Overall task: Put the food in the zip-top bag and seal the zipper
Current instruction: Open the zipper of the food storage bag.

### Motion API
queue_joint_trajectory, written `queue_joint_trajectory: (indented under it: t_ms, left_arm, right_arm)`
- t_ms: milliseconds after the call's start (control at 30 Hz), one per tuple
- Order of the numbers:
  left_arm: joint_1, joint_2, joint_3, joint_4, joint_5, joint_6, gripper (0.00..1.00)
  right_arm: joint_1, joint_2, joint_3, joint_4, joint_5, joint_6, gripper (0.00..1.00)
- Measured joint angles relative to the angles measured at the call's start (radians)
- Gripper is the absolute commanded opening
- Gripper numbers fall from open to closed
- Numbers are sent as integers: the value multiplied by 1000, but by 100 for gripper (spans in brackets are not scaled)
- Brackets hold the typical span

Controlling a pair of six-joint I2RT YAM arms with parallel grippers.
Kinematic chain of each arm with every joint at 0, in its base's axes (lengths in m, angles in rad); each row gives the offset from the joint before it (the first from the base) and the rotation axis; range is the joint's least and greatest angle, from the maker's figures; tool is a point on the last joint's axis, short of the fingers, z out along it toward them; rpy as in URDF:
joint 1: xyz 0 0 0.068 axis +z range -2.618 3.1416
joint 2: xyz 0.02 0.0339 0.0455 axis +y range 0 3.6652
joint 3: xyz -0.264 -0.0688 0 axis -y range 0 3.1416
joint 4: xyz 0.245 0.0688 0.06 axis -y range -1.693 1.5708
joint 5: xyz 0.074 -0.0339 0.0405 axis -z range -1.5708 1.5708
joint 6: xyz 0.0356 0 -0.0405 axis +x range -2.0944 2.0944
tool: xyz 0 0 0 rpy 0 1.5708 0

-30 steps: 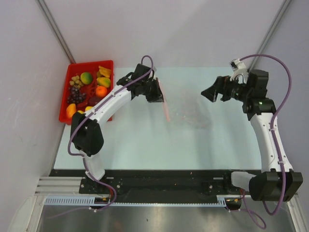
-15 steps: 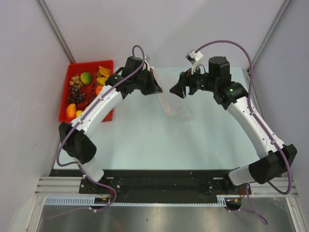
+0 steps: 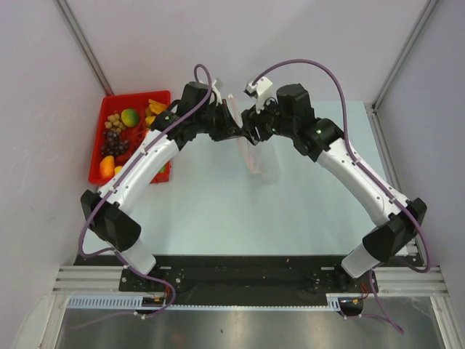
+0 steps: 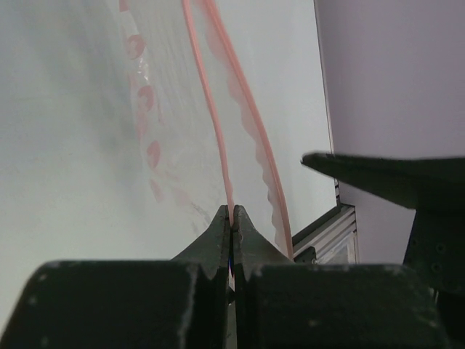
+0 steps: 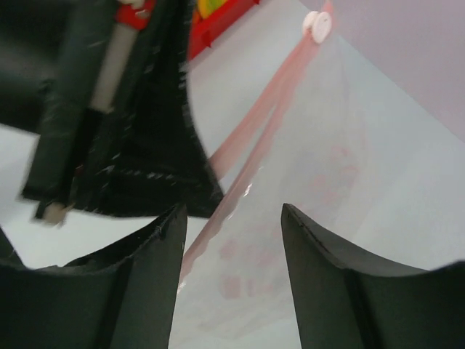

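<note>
Right gripper (image 5: 232, 218) swung in, jaws parted astride floppy clear bag (image 3: 266, 163); left gripper (image 4: 232, 222) pinched on thin pink zipper (image 4: 215, 123)

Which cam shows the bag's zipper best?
Left wrist: the zipper runs up the frame, sharp, one track pinched in the shut left gripper. Right wrist shows it blurred between its open jaws; top external, only a thin pink line.

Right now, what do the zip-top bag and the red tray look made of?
The zip-top bag: thin clear plastic film, glossy; the table shows through it and it sags. The red tray: probably rigid moulded plastic, with uniform colour and a straight rim.
</note>
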Motion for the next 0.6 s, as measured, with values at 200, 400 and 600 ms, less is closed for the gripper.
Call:
queue_joint_trajectory:
  t_ms: [200, 400, 600]
  left_arm:
    - [0, -14, 0, 0, 10, 8, 0]
    - [31, -38, -9, 5, 57, 27, 0]
    - [168, -39, -41, 16, 130, 107, 0]
  right_arm:
    - [-11, 124, 146, -46, 72, 1, 21]
    - [-70, 177, 215, -172, 43, 1, 10]
    - [-194, 151, 189, -308, -73, -2, 0]
